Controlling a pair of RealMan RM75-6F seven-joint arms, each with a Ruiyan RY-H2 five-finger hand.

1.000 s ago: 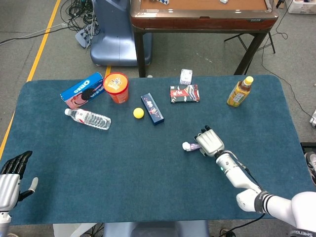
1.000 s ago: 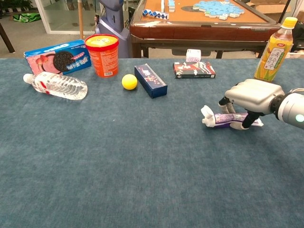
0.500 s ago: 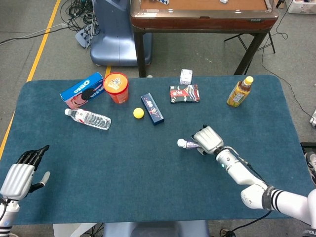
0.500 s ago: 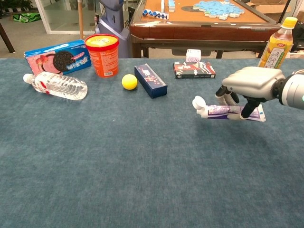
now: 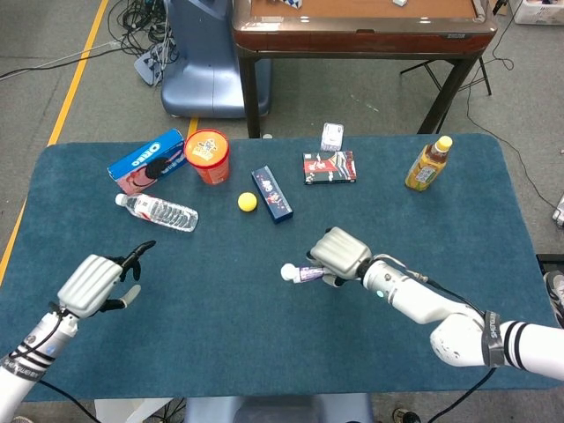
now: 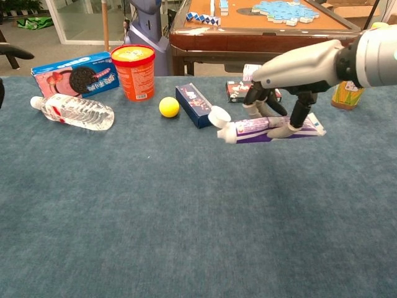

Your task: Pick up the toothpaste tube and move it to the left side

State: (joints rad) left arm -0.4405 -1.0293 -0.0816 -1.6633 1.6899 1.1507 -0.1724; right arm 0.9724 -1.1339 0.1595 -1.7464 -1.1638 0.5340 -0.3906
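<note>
Fingers of my left hand (image 5: 91, 284) are spread apart and hold nothing, one pointing up and away, the hand over the near left part of the table (image 5: 264, 352); at the far left I see a cookie box (image 6: 75, 74), a water bottle (image 6: 73, 112) lying on its side in front of it, and an orange cup (image 6: 133, 71) upright just right of the box; a yellow ball (image 6: 169, 107) sits beside a dark blue box (image 6: 196, 105); near the middle my right hand (image 6: 296, 73) holds the tube (image 6: 267, 129) from above, fingers closed around its body, tube level and clear of the cloth, white cap pointing left; behind it lies a flat dark packet (image 5: 330, 166), partly hidden in the chest view; a tea bottle (image 5: 428, 164) stands at the far right.
</note>
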